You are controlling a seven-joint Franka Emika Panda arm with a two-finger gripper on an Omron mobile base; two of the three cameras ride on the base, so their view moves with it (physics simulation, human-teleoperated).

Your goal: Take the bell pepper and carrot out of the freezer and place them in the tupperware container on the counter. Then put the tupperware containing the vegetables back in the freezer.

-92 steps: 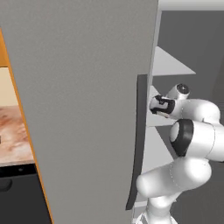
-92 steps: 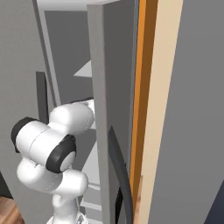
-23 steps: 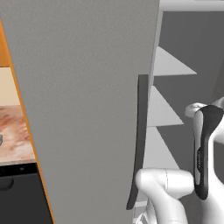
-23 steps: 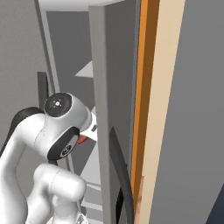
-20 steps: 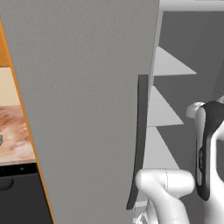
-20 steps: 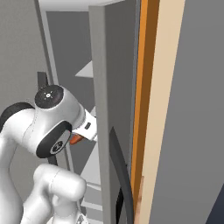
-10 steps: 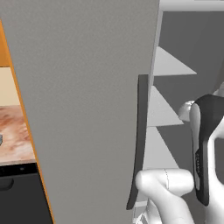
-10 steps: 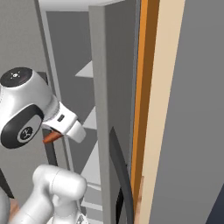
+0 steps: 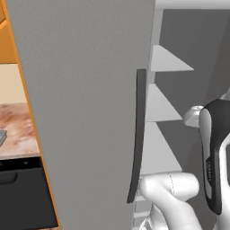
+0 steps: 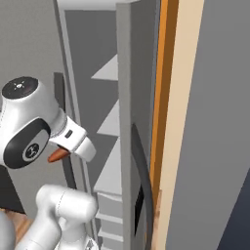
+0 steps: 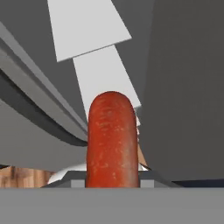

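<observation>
In the left base view, the counter (image 9: 13, 130), a pinkish-brown marbled slab, lies at the far left, with a grey corner of the container (image 9: 2, 137) at the picture's edge and a black appliance front (image 9: 22, 193) below it. To the right stands the freezer (image 9: 90, 112), its flat matte grey door carrying a long dark curved handle (image 9: 137, 134), with pale wedge-shaped shelves (image 9: 157, 148) inside.

The right base view adds an orange wooden strip (image 10: 163, 97) beside the freezer and shows the arm bent at a big white joint, its hand reaching right and slightly down toward the shelves. The carrot (image 10: 57, 155), an orange-red tip, pokes out under the hand.

The hand view shows the carrot close up: a smooth, speckled, round-ended stub standing in the gripper (image 11: 112, 177), whose jaws are closed partway on its base, in front of the freezer shelves.
</observation>
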